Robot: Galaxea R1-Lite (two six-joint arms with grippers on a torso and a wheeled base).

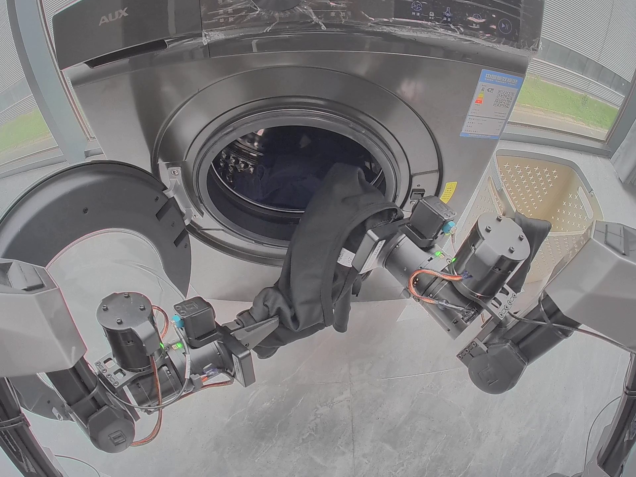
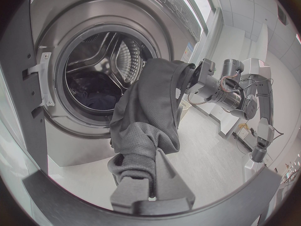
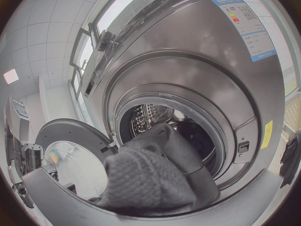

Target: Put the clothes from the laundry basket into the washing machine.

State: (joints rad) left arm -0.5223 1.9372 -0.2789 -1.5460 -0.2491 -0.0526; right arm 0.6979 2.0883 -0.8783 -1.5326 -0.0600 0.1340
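We hold the black mesh garment (image 1: 324, 253) slanting from our clamped left gripper (image 1: 265, 327) up to the right gripper (image 1: 363, 250), whose grip we cannot tell, nearer the grey washing machine (image 1: 298, 81) mouth.

Black garment strung before the open washer, basket off to the right.

I saw the garment (image 1: 324, 246), a dark mesh knit with a smooth hem band, hanging in a slack sling. Its low end was bunched and pinched in the left gripper (image 1: 268, 326). Its high end lay over the right gripper (image 2: 191, 76), cresting at the lower right lip of the drum (image 1: 265, 160) mouth. The washer (image 1: 411, 94) was grey steel, its round door (image 1: 86, 213) swung wide to the left. More dark clothes (image 1: 291, 173) lay inside the drum. The cream, perforated basket (image 1: 543, 193) stood just beside the washer's right side, with a dark cloth (image 1: 533, 233) over its near rim.
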